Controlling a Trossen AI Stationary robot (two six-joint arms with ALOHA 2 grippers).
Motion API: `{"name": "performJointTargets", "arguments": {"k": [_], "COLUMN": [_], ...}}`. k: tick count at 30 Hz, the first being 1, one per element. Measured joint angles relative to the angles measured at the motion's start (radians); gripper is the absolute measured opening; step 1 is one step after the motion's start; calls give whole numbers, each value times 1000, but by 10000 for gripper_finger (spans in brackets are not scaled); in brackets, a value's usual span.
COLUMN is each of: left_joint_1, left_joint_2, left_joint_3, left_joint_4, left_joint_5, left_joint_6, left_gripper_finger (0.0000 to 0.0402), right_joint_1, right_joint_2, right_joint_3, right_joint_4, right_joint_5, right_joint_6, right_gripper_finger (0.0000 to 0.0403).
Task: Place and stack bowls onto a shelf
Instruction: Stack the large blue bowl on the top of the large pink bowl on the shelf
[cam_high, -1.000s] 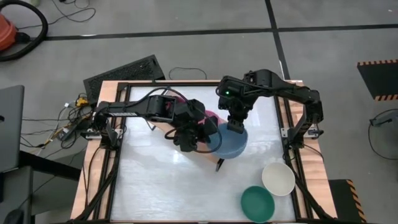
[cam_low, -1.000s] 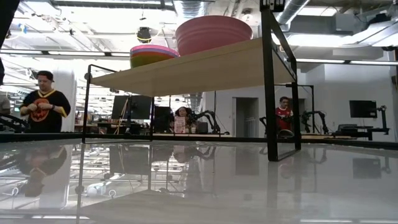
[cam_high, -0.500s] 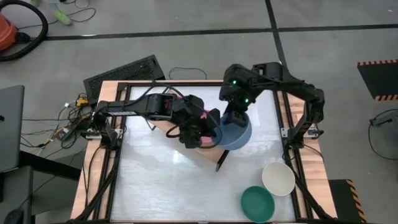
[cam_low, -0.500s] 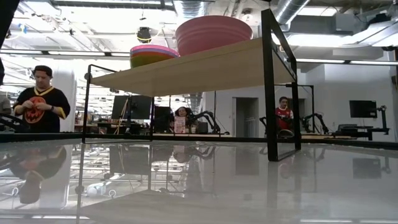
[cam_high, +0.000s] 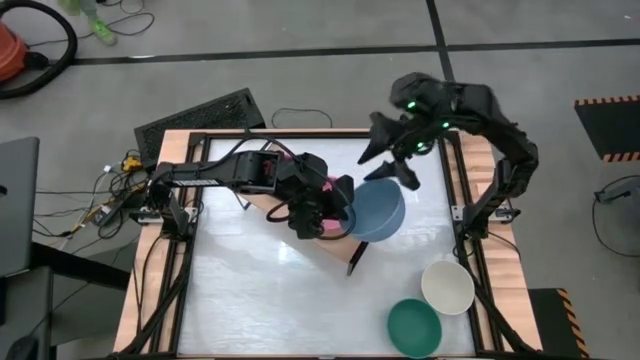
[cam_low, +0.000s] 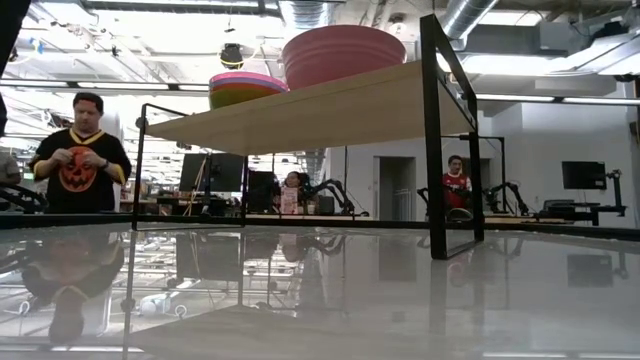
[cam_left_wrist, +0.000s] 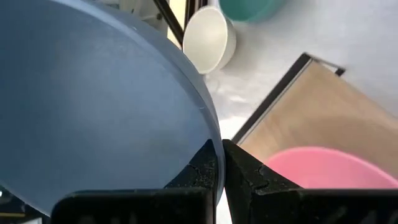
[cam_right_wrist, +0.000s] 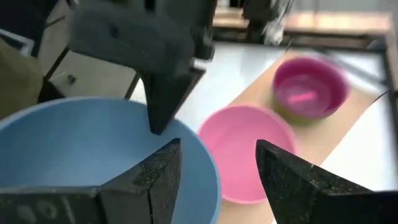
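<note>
The left gripper (cam_left_wrist: 219, 163) is pinched tight on the rim of the grey-blue bowl (cam_high: 379, 209), one finger inside the wall and one outside, carrying it over the near end of the shelf (cam_high: 335, 250). The bowl hangs just beside the large pink bowl (cam_right_wrist: 249, 149), which sits on the shelf board, partly overlapping it as seen from above.

The right gripper (cam_right_wrist: 217, 168) stands partly open with nothing between its fingers, lifted above the grey-blue bowl's far rim and clear of it.

Farther along the shelf from the pink bowl sits the stack of small bowls (cam_right_wrist: 310, 87), magenta on top with a lime green one showing beneath. In the low view this stack (cam_low: 247, 88) and the pink bowl (cam_low: 343, 52) both rest on the light-wood board.

Off the shelf, on the white tabletop (cam_high: 250, 290), the cream-white bowl (cam_high: 447, 287) and the dark green bowl (cam_high: 414, 327) lie side by side, well apart from the shelf, toward the near right corner.
</note>
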Motion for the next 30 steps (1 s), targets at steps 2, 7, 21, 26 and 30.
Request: {"name": "performJointTargets", "arguments": {"k": [2,7,21,26,30], "left_joint_1": [6,21,-21,-30,-39], "left_joint_2": [0,0,0,0,1], "left_joint_3": [0,5,10,-17,-40], "left_joint_4": [-6,-46,-379,-412,-439], "left_joint_5": [-22,-190,-324,-276,-275], "left_joint_6": [-13,-172,-835,-839,-787], "left_gripper_finger": [1,0,0,0,0], "right_joint_1": [-16,-74,-189,-212,-211], "right_joint_2": [-22,-98,-258,-262,-257], "right_joint_3": [1,1,1,1,1], "right_joint_4": [38,93,111,105,96], "right_joint_5": [4,127,213,213,212], "right_joint_6": [-11,29,116,93,87], "right_gripper_finger": [232,232,224,224,224]}}
